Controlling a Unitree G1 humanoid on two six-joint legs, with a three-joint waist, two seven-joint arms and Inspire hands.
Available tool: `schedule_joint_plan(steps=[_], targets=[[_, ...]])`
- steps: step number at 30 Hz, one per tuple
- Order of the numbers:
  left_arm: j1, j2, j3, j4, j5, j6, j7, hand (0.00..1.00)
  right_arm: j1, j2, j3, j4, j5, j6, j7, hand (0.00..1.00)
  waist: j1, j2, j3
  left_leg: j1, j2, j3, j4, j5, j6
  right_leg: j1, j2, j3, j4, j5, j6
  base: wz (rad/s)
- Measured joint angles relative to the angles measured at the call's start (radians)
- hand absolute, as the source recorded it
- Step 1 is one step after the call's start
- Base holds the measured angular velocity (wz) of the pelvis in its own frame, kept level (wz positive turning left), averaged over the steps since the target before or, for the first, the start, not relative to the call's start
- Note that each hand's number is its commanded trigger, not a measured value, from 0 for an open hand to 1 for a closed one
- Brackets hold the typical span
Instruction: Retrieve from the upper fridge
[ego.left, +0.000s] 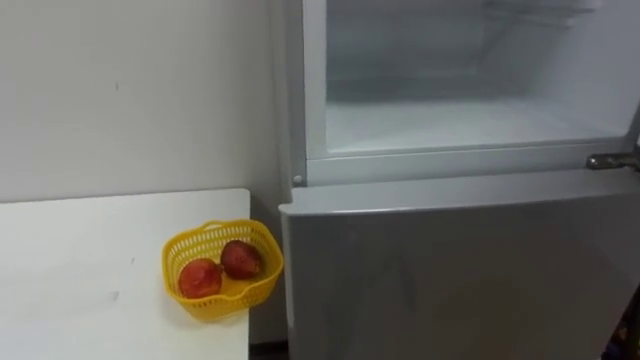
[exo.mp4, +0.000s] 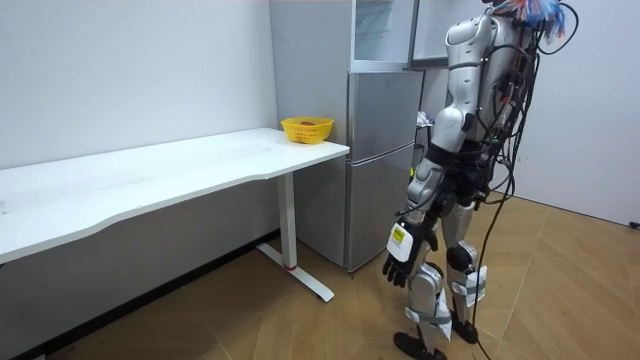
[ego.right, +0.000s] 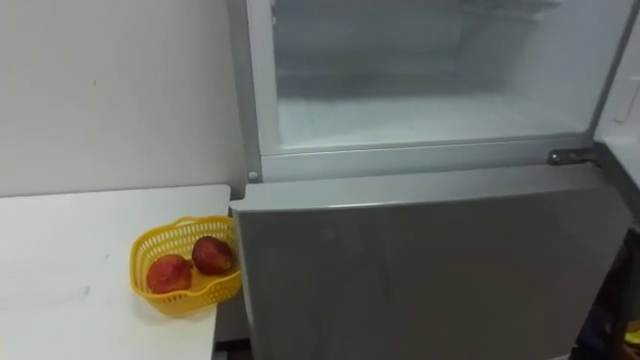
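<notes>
While the head looks down, the eye views show the fridge (ego.left: 315, 90) with its upper compartment (ego.left: 470, 125) open, a white shelf inside, above the shut lower door (ego.left: 460, 280). Just left of the fridge, at the table's (ego.left: 80, 280) near corner, sits a yellow basket (ego.left: 225, 305) — two red fruits (ego.left: 200, 278) lie in it side by side. In the room view the robot stands upright close before the fridge, the upper door (exo.mp4: 432, 30) swung open by its shoulder; its left hand (exo.mp4: 405, 255) hangs beside the thigh — fingers loose, lightly bent, gripping nothing.
</notes>
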Motion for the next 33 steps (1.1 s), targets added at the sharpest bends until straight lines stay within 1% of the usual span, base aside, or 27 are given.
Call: schedule_joint_plan(steps=[3,6,10,13,14,15,17,19,20,21,23,24,26,27,28,29,30,31,32,33], targets=[[-0.002,-0.006,0.000,0.000,0.000,0.006,0.000,0.00,-0.003,-0.002,0.000,0.000,-0.020,0.000,0.016,0.00,0.002,0.005,-0.0031,-0.004,0.000,-0.002,0.000,-0.002,-0.001,0.000,0.001,-0.003,0.001,0.000,0.000,0.01],[0.000,-0.011,0.000,0.002,0.000,0.015,0.000,0.00,-0.006,-0.003,0.000,0.007,-0.050,-0.001,0.027,0.00,-0.001,0.005,-0.0034,-0.002,-0.001,-0.006,0.000,-0.002,-0.002,0.006,0.002,-0.007,-0.001,0.000,0.000,0.02],[-0.004,-0.012,0.000,0.002,0.001,0.016,0.003,0.00,-0.005,-0.004,0.001,0.022,-0.060,0.000,0.024,0.00,0.001,0.009,-0.0029,0.001,0.000,-0.004,-0.001,-0.003,-0.003,0.012,0.002,-0.006,0.000,-0.001,0.001,0.00],[-0.005,-0.012,-0.001,0.001,0.000,0.017,0.003,0.00,-0.001,-0.004,-0.001,0.023,-0.001,0.001,0.000,0.00,0.000,0.009,0.0012,-0.001,0.001,-0.004,-0.003,-0.006,-0.005,0.011,0.004,-0.004,0.000,-0.001,0.001,0.00],[-0.005,-0.012,0.000,0.002,0.000,0.017,0.004,0.00,0.005,-0.004,-0.003,0.023,0.035,0.001,-0.007,0.00,-0.001,0.012,0.0008,-0.002,0.002,-0.008,-0.002,-0.007,-0.005,0.011,0.004,-0.005,0.000,-0.001,0.001,0.00],[-0.005,-0.013,0.001,0.003,0.001,0.018,0.004,0.00,0.010,-0.004,-0.006,0.022,0.057,0.001,-0.010,0.00,-0.001,0.011,0.0017,-0.002,0.001,-0.011,-0.001,-0.007,-0.004,0.012,0.004,-0.005,0.000,-0.001,0.001,0.03],[-0.004,-0.018,0.002,0.003,0.000,0.024,0.004,0.00,0.026,0.001,-0.026,0.024,0.152,0.001,-0.030,0.00,0.001,0.016,-0.0002,0.002,0.003,-0.013,-0.001,-0.007,-0.004,0.013,0.003,-0.002,0.000,-0.003,0.000,0.00],[-0.001,-0.019,0.002,0.002,-0.001,0.024,0.004,0.00,0.033,0.006,-0.049,0.033,0.234,0.001,-0.041,0.00,-0.005,0.017,-0.0009,0.002,0.000,-0.016,0.001,-0.007,-0.005,0.012,0.003,-0.002,0.000,-0.004,0.000,0.03],[0.004,-0.019,0.005,0.000,-0.001,0.023,0.004,0.00,0.032,0.011,-0.086,0.046,0.285,0.002,-0.043,0.00,-0.018,0.014,-0.0028,0.003,-0.002,-0.019,0.001,-0.007,-0.004,0.014,0.002,-0.004,0.000,-0.006,-0.001,0.06],[0.010,-0.019,0.010,-0.003,-0.001,0.022,0.004,0.00,0.032,0.012,-0.105,0.050,0.308,0.003,-0.044,0.00,-0.024,0.014,-0.0024,0.004,-0.003,-0.019,0.001,-0.007,-0.004,0.017,0.002,-0.004,0.000,-0.007,-0.001,0.05],[0.030,-0.020,0.067,-0.015,-0.002,0.018,0.003,0.00,0.045,0.011,-0.192,0.041,0.444,0.014,-0.055,0.00,-0.050,0.013,-0.0022,0.011,-0.005,-0.020,-0.001,-0.007,-0.004,0.026,0.000,-0.004,0.000,-0.012,0.000,0.00],[0.035,-0.019,0.078,-0.025,-0.002,0.017,0.004,0.00,0.046,0.011,-0.221,0.033,0.494,0.017,-0.063,0.00,-0.058,0.006,-0.0052,0.013,-0.007,-0.022,-0.001,-0.007,-0.004,0.027,-0.001,-0.004,0.001,-0.013,0.001,0.04],[0.049,-0.018,0.124,-0.062,-0.001,0.015,0.011,0.00,0.051,0.008,-0.346,-0.007,0.664,0.021,-0.114,0.00,-0.086,0.004,-0.0047,0.014,-0.009,-0.019,0.000,-0.007,-0.004,0.027,-0.003,-0.004,0.002,-0.015,0.002,0.00],[0.058,-0.018,0.141,-0.067,-0.001,0.013,0.011,0.00,0.051,0.008,-0.384,-0.023,0.694,0.022,-0.127,0.00,-0.091,0.003,-0.0048,0.016,-0.010,-0.019,0.000,-0.007,-0.004,0.026,-0.004,-0.003,0.003,-0.015,0.003,0.00],[0.064,-0.018,0.184,-0.079,-0.001,0.005,0.012,0.00,0.049,0.007,-0.472,-0.060,0.748,0.022,-0.156,0.00,-0.109,0.000,-0.0058,0.018,-0.012,-0.018,-0.002,-0.007,-0.004,0.027,-0.005,-0.002,0.005,-0.018,0.004,0.00],[0.067,-0.018,0.228,-0.088,-0.001,-0.004,0.021,0.00,0.047,0.004,-0.544,-0.103,0.814,0.017,-0.186,0.00,-0.118,-0.003,-0.0052,0.021,-0.013,-0.018,-0.002,-0.007,-0.004,0.027,-0.006,-0.002,0.010,-0.020,0.005,-0.03],[0.067,-0.016,0.239,-0.093,-0.001,-0.007,0.029,0.00,0.044,-0.001,-0.568,-0.120,0.841,0.016,-0.203,0.00,-0.121,-0.006,-0.0048,0.021,-0.013,-0.016,-0.002,-0.007,-0.004,0.026,-0.007,-0.003,0.014,-0.021,0.005,0.00],[0.074,-0.006,0.239,-0.108,-0.001,-0.014,0.039,0.00,0.029,-0.017,-0.606,-0.144,0.875,0.015,-0.243,0.00,-0.136,-0.013,-0.0058,0.022,-0.014,-0.016,-0.002,-0.007,-0.004,0.026,-0.008,-0.004,0.016,-0.024,0.005,0.00],[0.078,0.000,0.239,-0.120,-0.001,-0.019,0.050,0.00,0.009,-0.031,-0.647,-0.172,0.893,0.012,-0.289,0.00,-0.143,-0.019,-0.0043,0.020,-0.014,-0.014,-0.003,-0.007,-0.004,0.024,-0.008,-0.003,0.016,-0.024,0.006,0.00],[0.079,0.001,0.239,-0.128,-0.001,-0.021,0.053,0.00,0.005,-0.037,-0.659,-0.201,0.895,0.011,-0.317,0.00,-0.145,-0.021,-0.0045,0.019,-0.014,-0.012,-0.004,-0.007,-0.004,0.022,-0.008,-0.002,0.016,-0.024,0.006,-0.05]])
